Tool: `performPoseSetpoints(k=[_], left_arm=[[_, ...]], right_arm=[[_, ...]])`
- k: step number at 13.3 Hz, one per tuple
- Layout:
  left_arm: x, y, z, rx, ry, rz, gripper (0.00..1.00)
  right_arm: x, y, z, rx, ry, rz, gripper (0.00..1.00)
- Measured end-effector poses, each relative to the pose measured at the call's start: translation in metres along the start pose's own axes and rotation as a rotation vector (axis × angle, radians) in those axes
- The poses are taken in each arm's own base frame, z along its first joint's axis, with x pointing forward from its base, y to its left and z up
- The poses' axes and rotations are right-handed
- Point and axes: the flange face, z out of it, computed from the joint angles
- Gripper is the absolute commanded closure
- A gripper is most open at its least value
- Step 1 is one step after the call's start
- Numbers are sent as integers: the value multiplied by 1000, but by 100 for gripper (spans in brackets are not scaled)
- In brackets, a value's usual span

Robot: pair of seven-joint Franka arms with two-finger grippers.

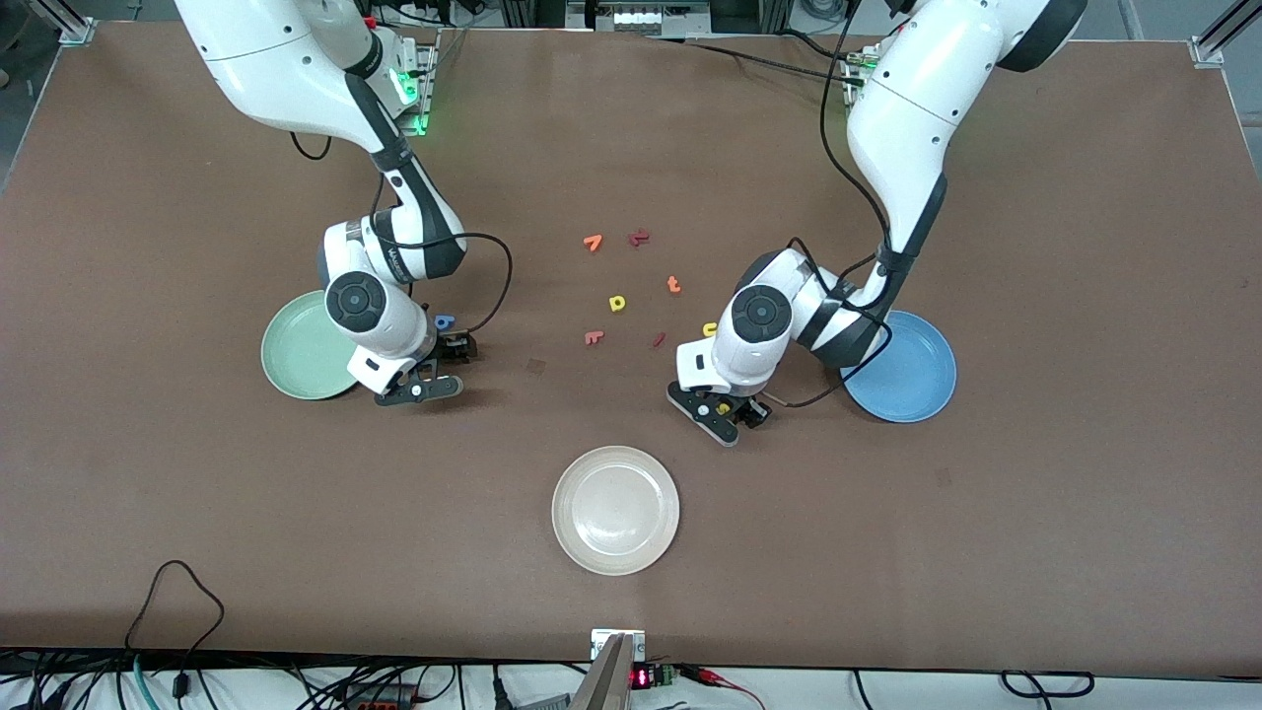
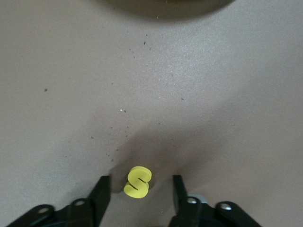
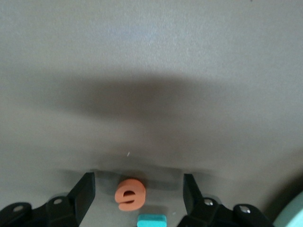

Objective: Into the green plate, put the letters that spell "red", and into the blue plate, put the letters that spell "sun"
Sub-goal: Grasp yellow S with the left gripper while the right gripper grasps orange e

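Note:
My left gripper (image 1: 728, 407) is low over the table beside the blue plate (image 1: 912, 370), open. The yellow s (image 2: 138, 182) lies on the table between its fingers (image 2: 102, 194), with a gap on each side. My right gripper (image 1: 439, 368) is down next to the green plate (image 1: 301, 350), also open. The orange e (image 3: 130, 193) lies between its fingers (image 3: 85, 194), untouched, and the blue d lies just by the e. The blue d (image 1: 445, 321) lies beside the right wrist. The yellow u (image 1: 709, 328) lies by the left wrist.
A cream plate (image 1: 615, 510) sits nearer the front camera, mid-table. Loose letters lie between the arms: a yellow d/p shape (image 1: 617, 303), an orange t (image 1: 673, 285), and several red and orange pieces (image 1: 593, 337). The green plate's rim (image 3: 293, 213) shows in the right wrist view.

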Motion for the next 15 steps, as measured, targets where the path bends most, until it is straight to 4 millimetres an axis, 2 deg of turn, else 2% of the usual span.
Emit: performPoseSetpoints(k=[3,4,7,9,11,13,15], left_arm=[[0,1,0,0,0,1,83],[0,1,0,0,0,1,87],[3,-2,-5,3,6,-3,86],[6,-15,-27,14,-36,-21,85],[-2,-46,-71,33,-126,-74,85],[-23,-101,-118,45,-197,-156,85],[-50,-144,-141,40,-268,-218,85]], right_arm=[[-6,0,-3,2,-3,-1,23],[-7,-1,-4,2,-3,-3,29],[-8,-4,-4,4,-4,-7,31],[-8,-5,-4,5,-2,-10,34],[-8,-6,-4,5,-1,-10,38],[-9,-6,-4,5,1,-11,41],[-9,-6,-3,5,0,-12,41]])
